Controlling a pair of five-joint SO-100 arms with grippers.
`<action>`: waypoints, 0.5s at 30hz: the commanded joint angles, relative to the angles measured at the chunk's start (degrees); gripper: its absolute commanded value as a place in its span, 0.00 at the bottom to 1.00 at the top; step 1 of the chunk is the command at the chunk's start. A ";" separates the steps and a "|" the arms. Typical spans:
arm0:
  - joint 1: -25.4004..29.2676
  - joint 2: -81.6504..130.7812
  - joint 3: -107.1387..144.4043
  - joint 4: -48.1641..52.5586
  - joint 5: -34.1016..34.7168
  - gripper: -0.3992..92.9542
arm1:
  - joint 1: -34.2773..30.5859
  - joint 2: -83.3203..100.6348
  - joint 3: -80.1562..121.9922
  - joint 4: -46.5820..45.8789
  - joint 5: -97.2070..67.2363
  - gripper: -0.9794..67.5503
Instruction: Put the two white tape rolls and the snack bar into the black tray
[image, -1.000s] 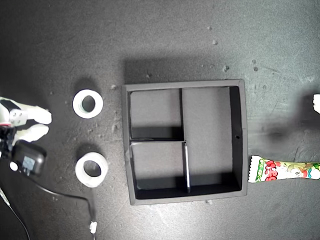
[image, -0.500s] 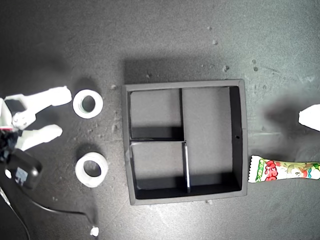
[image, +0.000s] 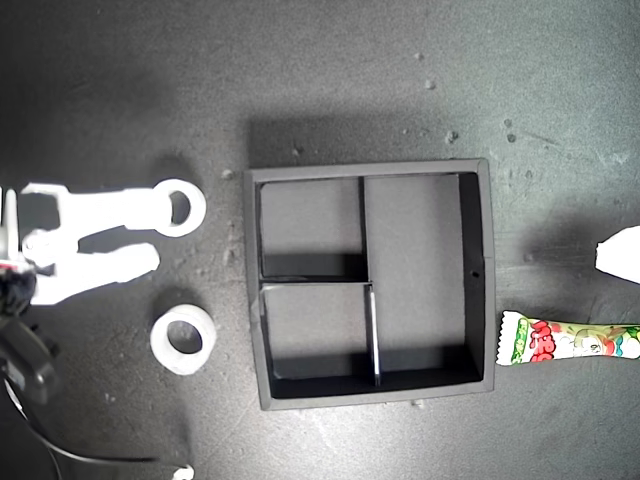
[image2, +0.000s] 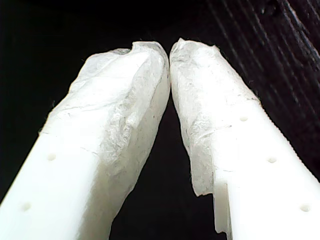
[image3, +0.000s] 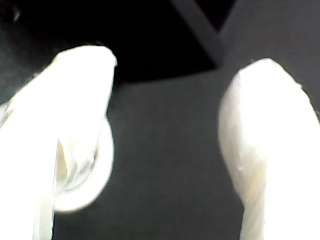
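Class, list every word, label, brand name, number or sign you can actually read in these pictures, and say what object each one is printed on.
Snack bar wrapper: red print beside a cartoon picture, too small and blurred to read.
Black tray, the two white tape rolls, my first gripper and my second gripper: no text shows.
Nothing legible in any view.

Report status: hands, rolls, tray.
Second hand open, one finger over the upper tape roll. First hand shut, empty. Black tray empty; lower tape roll and snack bar untouched.
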 joint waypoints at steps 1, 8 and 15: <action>0.09 2.81 0.44 0.79 0.70 0.14 | 0.18 0.26 0.70 1.49 0.53 0.01; 1.67 -7.21 -16.44 15.03 -1.76 0.17 | 2.55 0.26 0.70 7.21 8.17 0.01; 7.82 -45.88 -39.11 16.00 -0.53 0.20 | 5.19 0.26 0.70 12.04 11.34 0.01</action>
